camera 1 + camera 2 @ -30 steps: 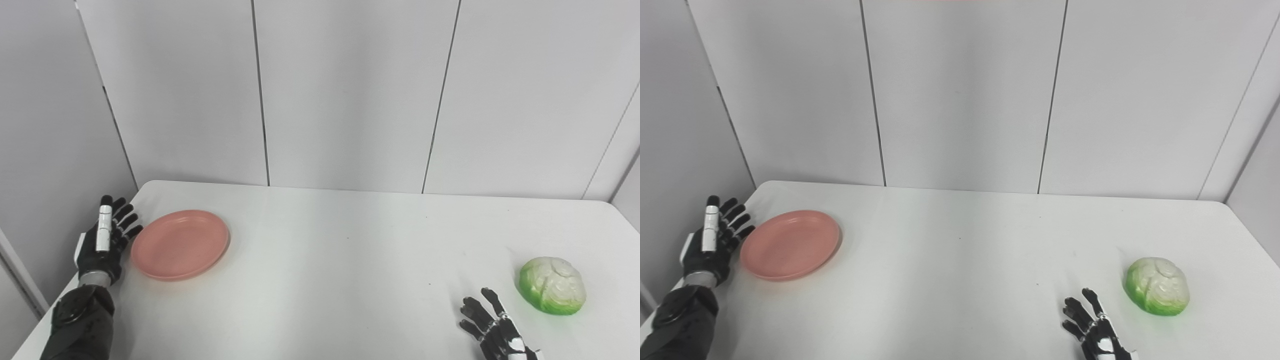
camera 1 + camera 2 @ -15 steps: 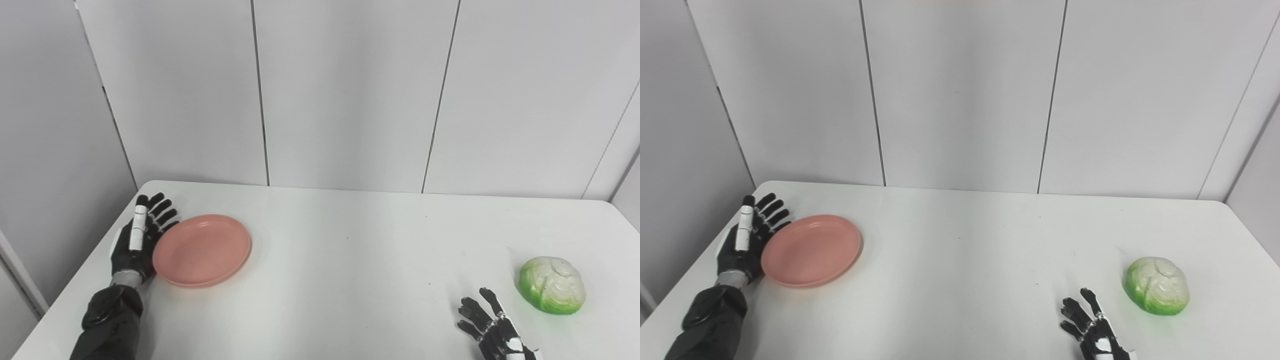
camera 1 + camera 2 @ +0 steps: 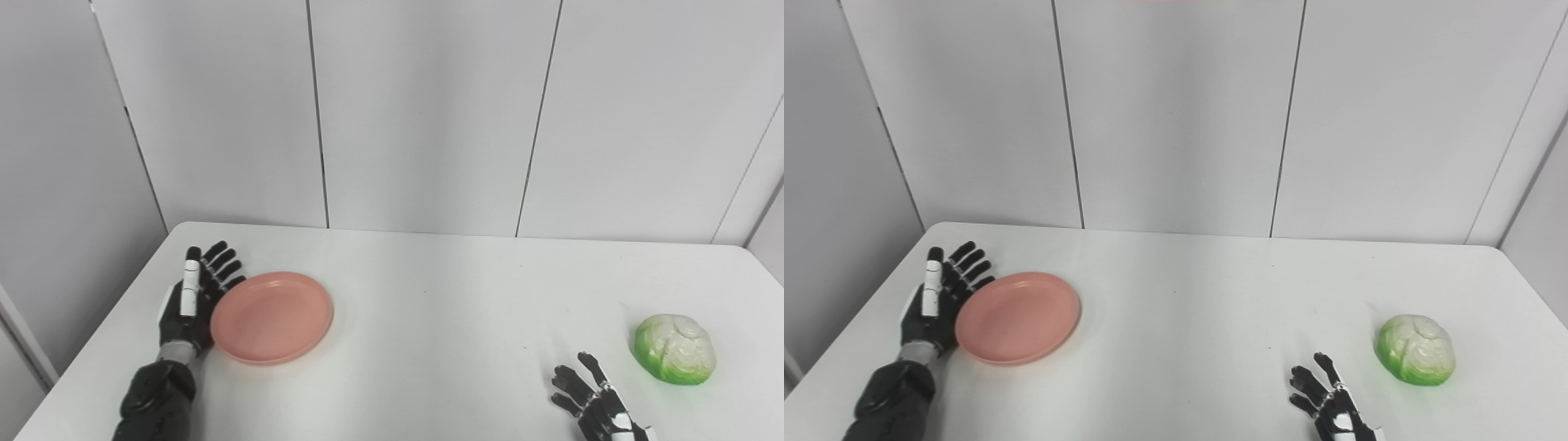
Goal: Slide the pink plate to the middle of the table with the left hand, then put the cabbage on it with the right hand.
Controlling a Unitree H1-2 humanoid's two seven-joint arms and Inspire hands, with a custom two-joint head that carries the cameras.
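Table [image 3: 429,343] surface, white and broad, is set against grey wall panels [image 3: 422,110], and everything in play lies on it. Plate [image 3: 272,317], pink and shallow, is seen flat on the table just to the right of the left hand's fingers [image 3: 223,272], its left rim touching them; it is judged to be short of the table's middle, so the slide is taken as under way and unfinished. Left hand [image 3: 193,300] is held on edge with the fingers straight, spread a little and gripping nothing, a pose that appears chosen so that the palm side can be pressed against the rim as a pusher. Cabbage [image 3: 675,349], green and white, is left untouched on the table, up and to the right of the right hand's fingers and near them but apart. Right hand [image 3: 597,404] is kept low at the near edge with the fingers wide and empty, apparently waiting until the plate has been brought to the middle.
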